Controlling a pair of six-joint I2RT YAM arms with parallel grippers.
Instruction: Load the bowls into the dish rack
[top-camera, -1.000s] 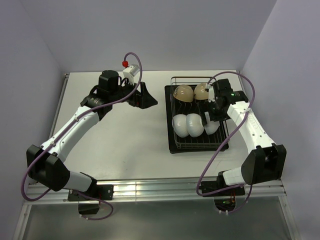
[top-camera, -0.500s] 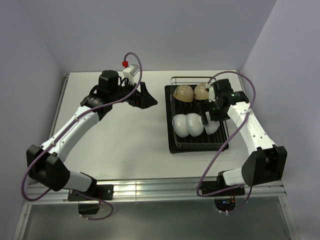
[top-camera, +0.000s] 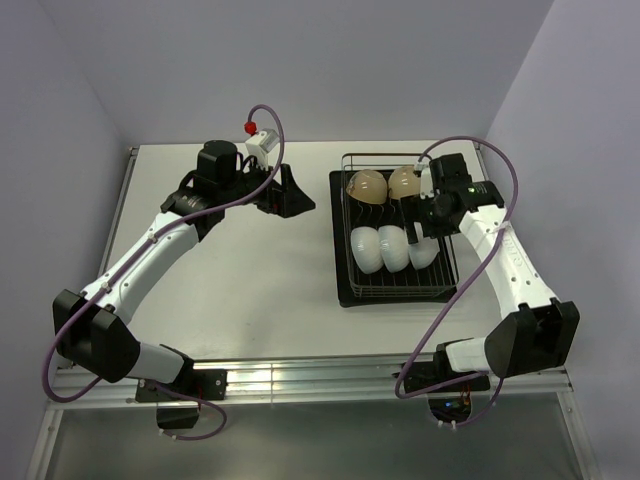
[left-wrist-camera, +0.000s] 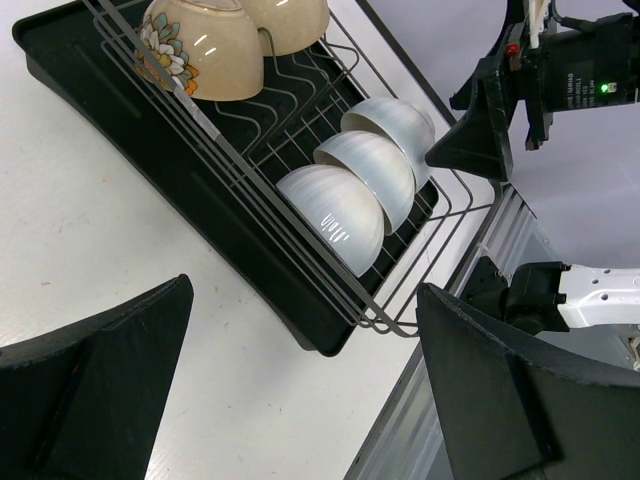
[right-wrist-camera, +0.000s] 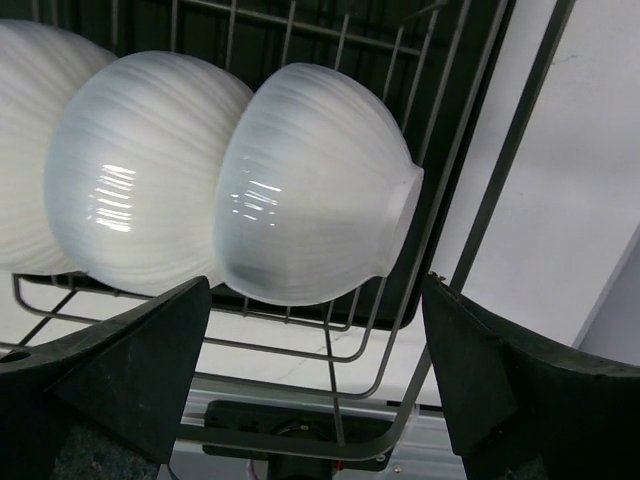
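Note:
The dish rack (top-camera: 345, 290) stands right of centre, a dark wire frame on a black tray. Two tan bowls (top-camera: 366, 186) (top-camera: 403, 182) lean at its far end. Three white bowls (top-camera: 366, 250) (top-camera: 392, 248) (top-camera: 422, 252) stand on edge in a row nearer me. My right gripper (top-camera: 418, 228) hovers just above the rightmost white bowl (right-wrist-camera: 310, 190); it is open and holds nothing. My left gripper (top-camera: 290, 192) hangs open and empty over the table, left of the rack. In the left wrist view it (left-wrist-camera: 305, 300) looks across at the white bowls (left-wrist-camera: 370, 170).
Rack wires (right-wrist-camera: 495, 190) rise close beside my right fingers. A purple-grey wall runs just right of the rack. Bare white tabletop (top-camera: 260, 280) lies between the arms. A metal rail (top-camera: 300, 375) edges the near side.
My right gripper has shifted slightly toward the rack's far end and its jaws have narrowed a little. The white bowls now stand closer together and more upright. The left arm has not moved.

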